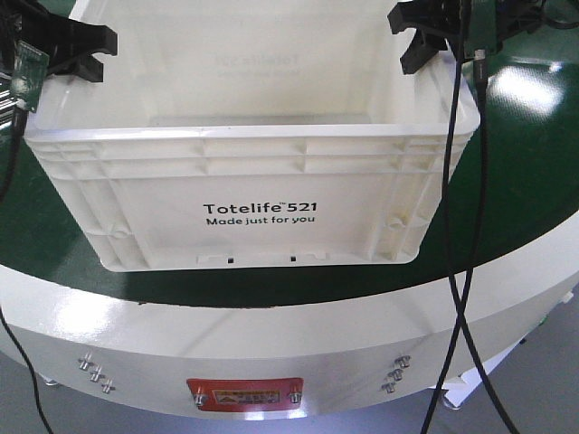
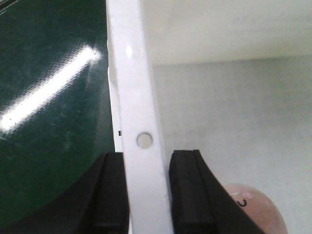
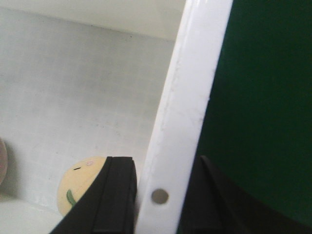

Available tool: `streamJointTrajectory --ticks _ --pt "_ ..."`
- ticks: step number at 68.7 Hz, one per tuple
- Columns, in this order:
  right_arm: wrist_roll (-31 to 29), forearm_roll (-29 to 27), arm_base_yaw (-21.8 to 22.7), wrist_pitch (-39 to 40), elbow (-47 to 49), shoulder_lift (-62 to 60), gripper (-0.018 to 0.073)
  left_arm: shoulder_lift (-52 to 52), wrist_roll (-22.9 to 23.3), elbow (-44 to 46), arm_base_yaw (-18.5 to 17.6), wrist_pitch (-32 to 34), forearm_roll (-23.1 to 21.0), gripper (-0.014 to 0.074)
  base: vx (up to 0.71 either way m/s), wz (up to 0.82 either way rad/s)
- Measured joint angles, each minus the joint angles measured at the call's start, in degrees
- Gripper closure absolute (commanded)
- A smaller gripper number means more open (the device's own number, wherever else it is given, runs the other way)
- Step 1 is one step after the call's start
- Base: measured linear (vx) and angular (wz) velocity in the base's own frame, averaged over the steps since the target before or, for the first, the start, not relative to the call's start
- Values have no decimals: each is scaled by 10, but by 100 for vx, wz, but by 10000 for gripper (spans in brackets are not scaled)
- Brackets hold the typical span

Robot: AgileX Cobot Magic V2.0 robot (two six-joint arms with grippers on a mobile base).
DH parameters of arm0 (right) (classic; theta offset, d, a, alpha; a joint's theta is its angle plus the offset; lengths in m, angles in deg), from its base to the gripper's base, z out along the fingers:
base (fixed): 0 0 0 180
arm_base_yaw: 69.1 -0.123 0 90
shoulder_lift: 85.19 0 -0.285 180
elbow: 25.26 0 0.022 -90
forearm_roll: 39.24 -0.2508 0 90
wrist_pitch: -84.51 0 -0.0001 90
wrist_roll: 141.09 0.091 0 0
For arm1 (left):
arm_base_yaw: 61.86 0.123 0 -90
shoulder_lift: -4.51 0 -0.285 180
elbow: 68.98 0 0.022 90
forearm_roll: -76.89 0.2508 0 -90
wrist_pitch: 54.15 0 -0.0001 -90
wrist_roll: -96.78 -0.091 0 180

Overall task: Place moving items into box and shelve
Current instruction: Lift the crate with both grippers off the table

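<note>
We find the left gripper (image 2: 146,163) astride the left rim of the box (image 1: 253,172). One finger sits outside, over the green table (image 1: 529,172), and one inside. Both press the rim, so the jaws clamp it. The right gripper (image 3: 165,168) clamps the opposite rim in the same way. The box sits between the two grippers, near the table's front edge. On the box floor, the mauve toy (image 2: 256,207) lies just beside the left inner finger. The yellow toy (image 3: 80,183) lies just beside the right inner finger.

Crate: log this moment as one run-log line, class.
left pincer: clamped on crate rim | right pincer: clamped on opposite rim | yellow toy, mauve toy: inside crate
</note>
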Motion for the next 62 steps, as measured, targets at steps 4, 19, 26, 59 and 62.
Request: streamJointTrajectory --ticks 4,19,26,59,62 --pt "0 0 0 0 -1 -4 570 -4 0 0 0 -8 -2 617 0 0" --pt "-1 1 0 0 -1 -20 570 -20 -17 0 1 -17 -19 617 0 0" --pt "-1 2 0 0 -1 -32 570 -26 -21 0 1 -17 -24 617 0 0" --pt "6 -11 1 0 -1 -51 570 -59 -23 0 2 -44 -26 617 0 0" --pt "6 -14 1 0 -1 -51 570 -63 -23 0 2 -44 -25 617 0 0"
